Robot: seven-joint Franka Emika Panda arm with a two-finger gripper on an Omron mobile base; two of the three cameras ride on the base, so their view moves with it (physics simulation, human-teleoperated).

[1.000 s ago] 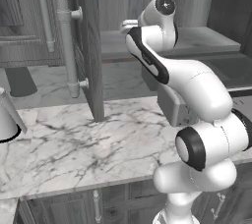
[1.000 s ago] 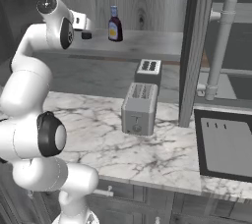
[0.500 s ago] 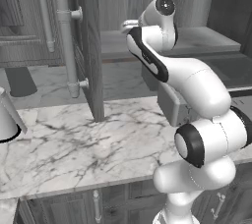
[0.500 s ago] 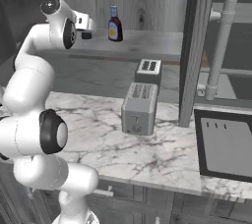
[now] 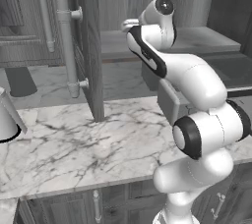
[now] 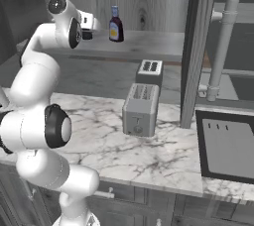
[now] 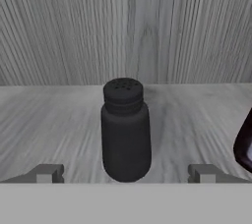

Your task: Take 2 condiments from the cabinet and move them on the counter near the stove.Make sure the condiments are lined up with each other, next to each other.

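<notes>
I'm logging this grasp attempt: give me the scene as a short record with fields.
gripper: open, reaching into the cabinet
shaker: upright on the shelf, centred between the fingertips
sauce bottle: upright on the same shelf
toaster: on the counter
counter: marble, no condiments yet

White jointed robot arm (image 5: pixel 197 120) rises over the white grey-veined marble counter (image 5: pixel 83 149), reaching toward the grey wood-grain cabinet shelf (image 5: pixel 197 41). Open cabinet door (image 5: pixel 87 46), pale bar handle (image 5: pixel 66 46), stands left of arm.

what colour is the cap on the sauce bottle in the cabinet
Blue, on the sauce bottle; clearest in the right base view.
</notes>
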